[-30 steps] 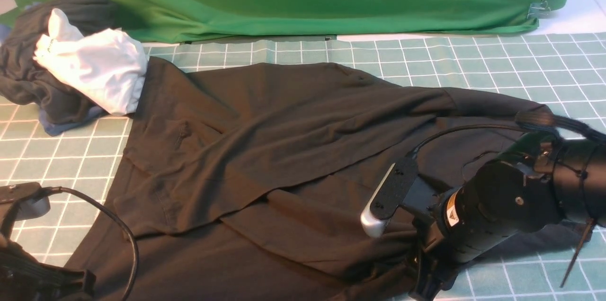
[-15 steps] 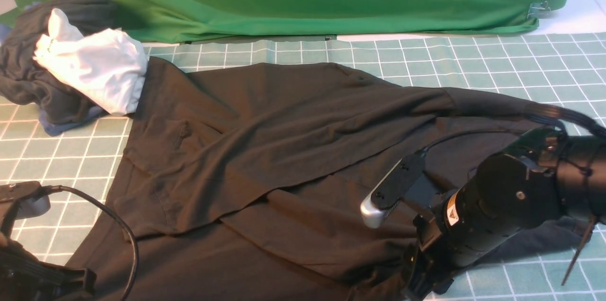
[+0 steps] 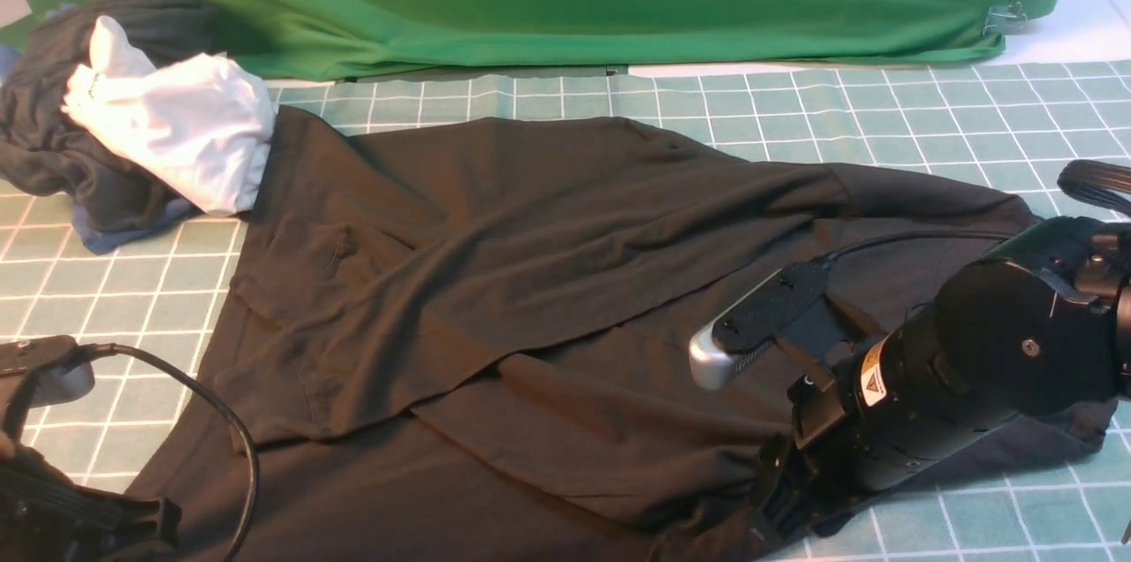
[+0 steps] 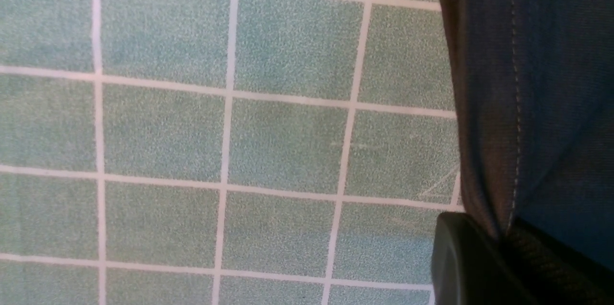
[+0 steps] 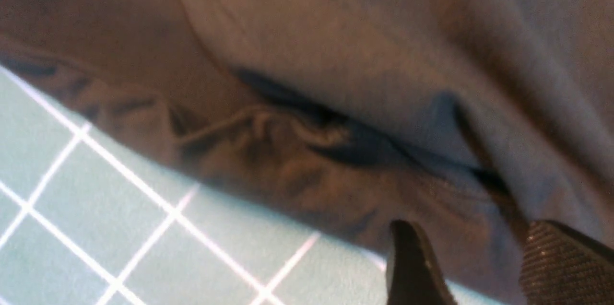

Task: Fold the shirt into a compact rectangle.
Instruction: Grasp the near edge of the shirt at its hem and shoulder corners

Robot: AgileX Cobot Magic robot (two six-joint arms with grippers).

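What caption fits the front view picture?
Right claw open over the near edge of the dark shirt, on a green grid mat.

No legible text is present: a small label (image 3: 873,381) bearing a black warning triangle sits on the right arm (image 3: 1007,359) at 4 o'clock, and a dark mark on the white garment (image 3: 177,133) at 10 o'clock is unreadable.

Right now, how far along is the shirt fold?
Early. Done: the shirt lies spread on the mat, one flap laid across its middle. In hand: left jaws shut on a hem; right jaws stand apart at the near edge. Left: most folds; it is nowhere near a compact rectangle.
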